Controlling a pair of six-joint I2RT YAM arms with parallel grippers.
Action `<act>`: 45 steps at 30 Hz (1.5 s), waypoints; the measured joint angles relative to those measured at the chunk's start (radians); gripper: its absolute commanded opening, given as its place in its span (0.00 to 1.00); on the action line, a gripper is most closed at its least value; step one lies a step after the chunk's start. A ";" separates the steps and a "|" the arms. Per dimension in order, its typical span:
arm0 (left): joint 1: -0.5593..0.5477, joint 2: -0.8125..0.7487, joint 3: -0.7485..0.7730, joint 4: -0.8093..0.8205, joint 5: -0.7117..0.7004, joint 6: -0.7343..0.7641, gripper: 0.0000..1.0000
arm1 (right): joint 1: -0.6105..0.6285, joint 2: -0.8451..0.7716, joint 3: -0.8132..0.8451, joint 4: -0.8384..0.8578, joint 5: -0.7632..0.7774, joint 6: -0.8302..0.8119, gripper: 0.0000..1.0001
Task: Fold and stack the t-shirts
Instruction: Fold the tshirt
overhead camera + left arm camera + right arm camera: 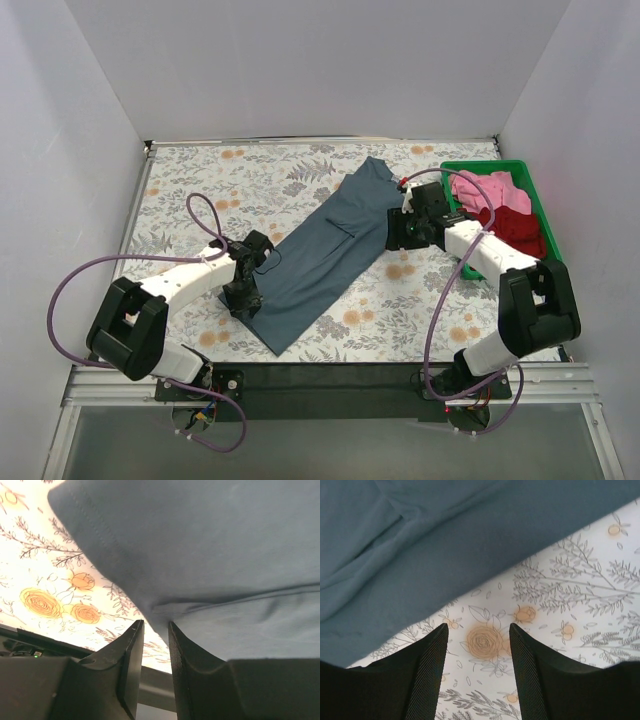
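Observation:
The slate blue-grey t-shirt (325,250) lies folded into a long strip, running diagonally across the floral table. My left gripper (243,298) sits low at the strip's left edge near its lower end. In the left wrist view its jaws (156,624) stand a narrow gap apart, with the blue cloth (210,545) just beyond the tips and none between them. My right gripper (400,235) is at the strip's right edge. It is open (478,626) over bare tablecloth, and the cloth (445,545) lies just ahead of its tips. The pink t-shirt (480,188) and the dark red t-shirt (515,225) lie crumpled in the bin.
A green plastic bin (485,165) stands at the table's right edge, close behind my right arm. White walls enclose the table on three sides. A metal rail (320,382) runs along the near edge by the arm bases.

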 measured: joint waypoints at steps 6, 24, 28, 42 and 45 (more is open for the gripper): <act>0.000 -0.002 -0.040 0.003 0.010 0.000 0.26 | -0.004 0.066 0.071 0.053 -0.089 0.002 0.43; 0.000 -0.017 -0.093 0.021 0.031 0.000 0.21 | 0.034 0.439 0.264 0.197 -0.328 0.095 0.42; 0.000 -0.017 -0.097 0.025 0.032 0.000 0.19 | 0.018 0.488 0.313 0.203 -0.331 0.123 0.42; 0.000 -0.055 0.005 0.026 0.039 0.012 0.57 | -0.057 0.486 0.422 0.158 -0.216 0.058 0.44; 0.002 -0.086 0.086 0.042 0.026 0.016 0.61 | -0.065 0.434 0.406 0.146 -0.168 0.035 0.45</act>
